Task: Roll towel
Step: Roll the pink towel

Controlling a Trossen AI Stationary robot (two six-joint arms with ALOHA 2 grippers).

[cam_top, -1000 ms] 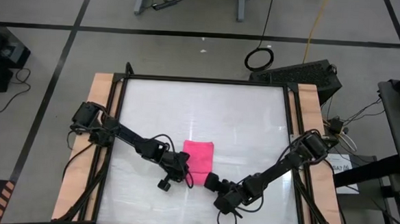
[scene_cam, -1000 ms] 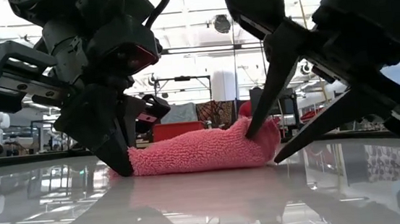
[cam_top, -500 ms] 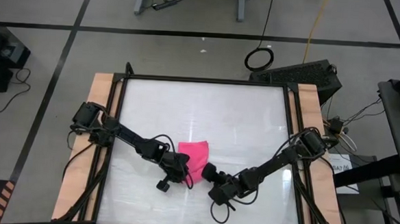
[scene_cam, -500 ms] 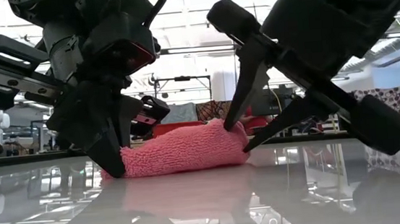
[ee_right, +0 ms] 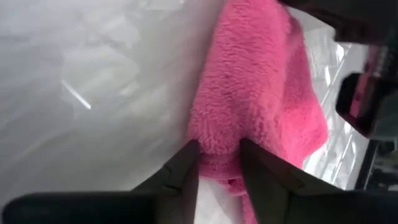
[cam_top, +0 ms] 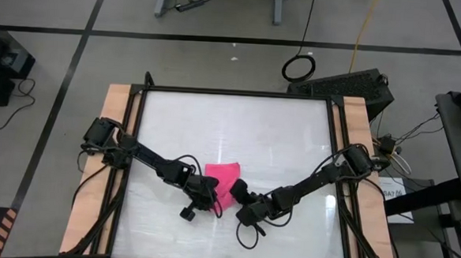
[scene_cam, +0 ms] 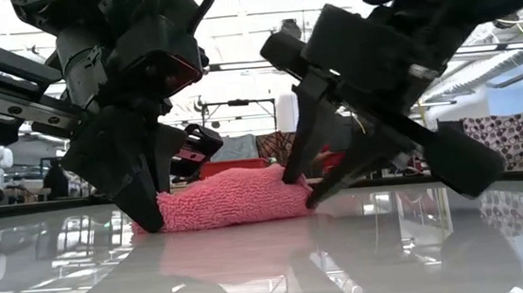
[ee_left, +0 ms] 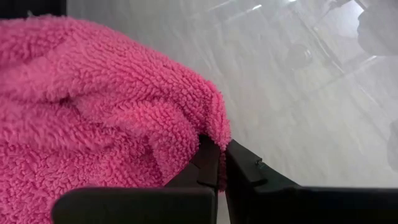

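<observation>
Glossy white surface [cam_top: 230,129] with wooden side rails is reflecting the ceiling lights, and the towel [cam_top: 223,181] is sitting near the middle of its near half, bunched into a lumpy pink mound instead of a flat sheet. So I'd say the roll is partly going: it's gathered and doubled over, but nowhere near a tight tube yet, and most of the actual rolling is left. Left hand [ee_left: 219,168] is pinching the towel's left edge, fingers closed together on the fabric, arm reaching in low from the left rail. Right hand [ee_right: 217,163] is closing its fingers around the towel's right end, arm stretching in low from the right rail.
</observation>
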